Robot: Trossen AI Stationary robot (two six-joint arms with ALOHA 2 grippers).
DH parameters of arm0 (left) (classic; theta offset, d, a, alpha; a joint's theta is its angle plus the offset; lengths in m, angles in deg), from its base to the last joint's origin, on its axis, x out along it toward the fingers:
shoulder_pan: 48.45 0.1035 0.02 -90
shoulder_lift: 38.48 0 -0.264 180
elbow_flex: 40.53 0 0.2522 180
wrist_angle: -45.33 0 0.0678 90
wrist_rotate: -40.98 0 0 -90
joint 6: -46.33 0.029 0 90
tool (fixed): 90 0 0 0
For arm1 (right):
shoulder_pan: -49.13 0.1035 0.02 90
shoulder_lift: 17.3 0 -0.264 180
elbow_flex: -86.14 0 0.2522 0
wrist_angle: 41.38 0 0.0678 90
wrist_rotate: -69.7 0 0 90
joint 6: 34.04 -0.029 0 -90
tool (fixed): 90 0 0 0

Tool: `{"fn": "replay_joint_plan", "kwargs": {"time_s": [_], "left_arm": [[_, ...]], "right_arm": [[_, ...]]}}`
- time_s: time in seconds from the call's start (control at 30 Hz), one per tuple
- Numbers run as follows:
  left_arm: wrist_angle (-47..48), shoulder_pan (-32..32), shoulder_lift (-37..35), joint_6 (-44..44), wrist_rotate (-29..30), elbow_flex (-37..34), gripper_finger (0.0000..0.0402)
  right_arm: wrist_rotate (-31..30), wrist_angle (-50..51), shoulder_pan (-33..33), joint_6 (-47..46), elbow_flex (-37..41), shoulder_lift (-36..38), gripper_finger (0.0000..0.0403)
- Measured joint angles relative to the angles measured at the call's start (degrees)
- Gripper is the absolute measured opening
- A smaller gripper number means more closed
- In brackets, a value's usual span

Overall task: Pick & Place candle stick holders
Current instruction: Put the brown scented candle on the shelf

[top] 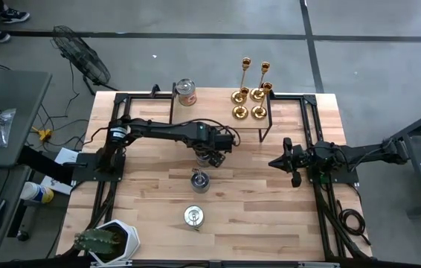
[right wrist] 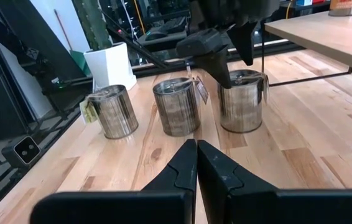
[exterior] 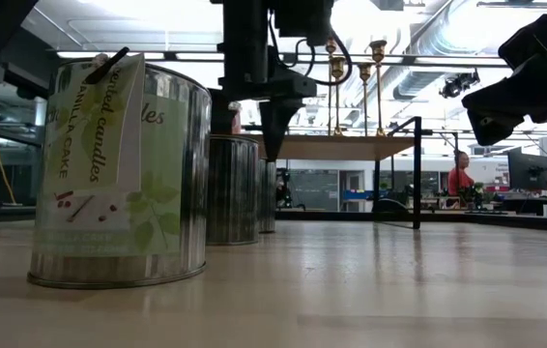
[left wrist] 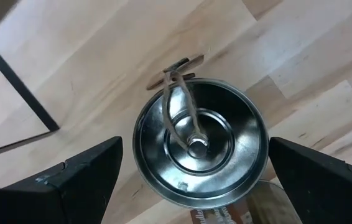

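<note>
- I see the left gripper [left wrist: 188,171] directly above a silver candle tin [left wrist: 199,147], fingers spread apart, not touching.
- Right gripper [right wrist: 196,163] at table's 3 o'clock, fingers pressed together, empty.

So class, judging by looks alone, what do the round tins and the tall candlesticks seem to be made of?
Tins: probably thin steel or tinplate, polished silver-grey; the walls mirror the table, and one carries a paper label. Candlesticks: likely brass or gold-plated metal, with shiny yellow gleam on stems and bases.

- The whole table [top: 270,201] is seen from straight overhead.
- It is viewed level from its surface.
- The silver tins [right wrist: 241,99] are shared by every view.
</note>
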Motion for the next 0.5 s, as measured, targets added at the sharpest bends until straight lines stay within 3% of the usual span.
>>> {"fn": "replay_joint_plan", "kwargs": {"time_s": [0.5], "left_arm": [[-2.2,0.5,0.7,1.9,-2.7,-2.0,0.0395]], "right_arm": [[0.0,0.0,0.0,0.0,0.0,0.0,0.0004]]}}
